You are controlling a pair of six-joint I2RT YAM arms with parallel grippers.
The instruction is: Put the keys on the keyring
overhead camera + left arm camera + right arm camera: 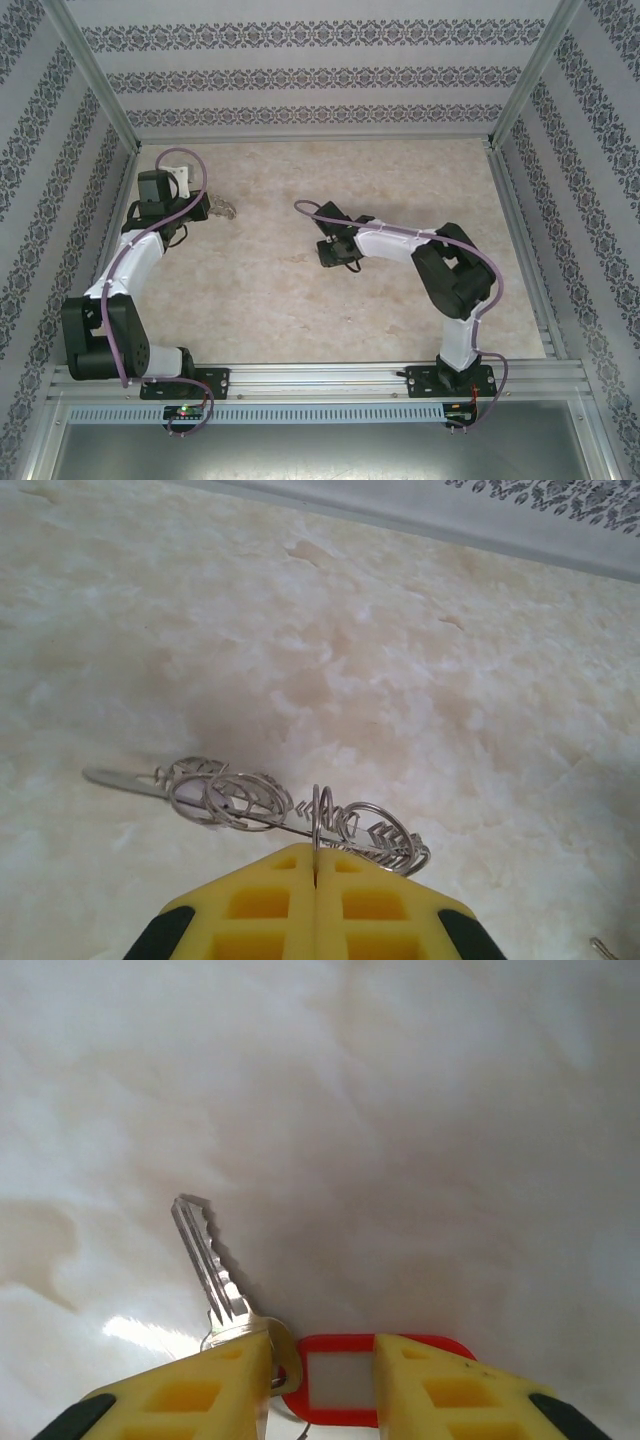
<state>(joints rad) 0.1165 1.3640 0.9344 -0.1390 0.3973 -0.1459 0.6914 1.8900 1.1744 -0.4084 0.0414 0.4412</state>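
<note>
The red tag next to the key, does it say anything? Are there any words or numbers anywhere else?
No readable text anywhere.
The red tag has a blank pale window.
The key beside it and the keyring show no letters or numbers I can make out.
The wall pattern is decoration, not writing.

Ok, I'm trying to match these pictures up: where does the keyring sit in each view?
Top external: keyring in the upper left, at the tip of the left pincer.
Left wrist: keyring at bottom centre, its wire clamped in the left pincer.
Right wrist: a key and red tag at the right pincer.
Shared landmark: the marbled tabletop.
</note>
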